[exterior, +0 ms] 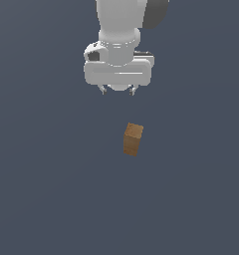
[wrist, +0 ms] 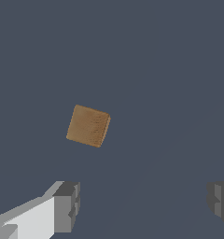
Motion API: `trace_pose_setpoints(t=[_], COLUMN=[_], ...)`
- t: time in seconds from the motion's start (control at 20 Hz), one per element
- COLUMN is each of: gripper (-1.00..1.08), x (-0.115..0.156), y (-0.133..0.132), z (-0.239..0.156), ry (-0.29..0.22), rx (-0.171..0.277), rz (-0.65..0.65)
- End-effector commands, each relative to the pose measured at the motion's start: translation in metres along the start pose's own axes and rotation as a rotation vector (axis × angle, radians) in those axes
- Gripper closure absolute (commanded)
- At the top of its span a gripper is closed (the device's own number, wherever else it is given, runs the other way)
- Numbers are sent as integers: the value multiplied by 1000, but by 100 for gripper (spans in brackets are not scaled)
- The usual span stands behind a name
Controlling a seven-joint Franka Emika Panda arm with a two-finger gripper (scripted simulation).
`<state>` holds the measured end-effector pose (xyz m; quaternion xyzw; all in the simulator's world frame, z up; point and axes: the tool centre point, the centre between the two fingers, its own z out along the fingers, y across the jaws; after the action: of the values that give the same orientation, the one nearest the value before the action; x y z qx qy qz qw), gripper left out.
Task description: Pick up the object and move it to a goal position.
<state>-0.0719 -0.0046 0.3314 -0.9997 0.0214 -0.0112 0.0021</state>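
Note:
The object, a small brown wood-coloured block [exterior: 133, 139], stands upright on the dark grey floor, taller than wide and slightly turned. The white gripper [exterior: 118, 91] hangs above and behind it, a little toward the exterior view's left, apart from it. Its jaws are open and empty. In the wrist view the block's top face [wrist: 88, 125] shows ahead of the two grey fingertips [wrist: 67, 206], outside the gap between them [wrist: 144, 203].
A plain dark grey floor [exterior: 52, 199] lies all around the block. No goal marker or other object shows in either view.

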Motion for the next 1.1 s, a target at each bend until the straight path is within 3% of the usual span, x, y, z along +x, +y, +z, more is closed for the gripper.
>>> trace_pose_setpoints(t=[0.0, 0.5, 1.05], gripper=[-92, -92, -92], x=[0, -5, -1], y=[0, 14, 8], z=[0, 11, 19], ry=[0, -36, -34], rx=[0, -5, -6], rz=[0, -19, 2])
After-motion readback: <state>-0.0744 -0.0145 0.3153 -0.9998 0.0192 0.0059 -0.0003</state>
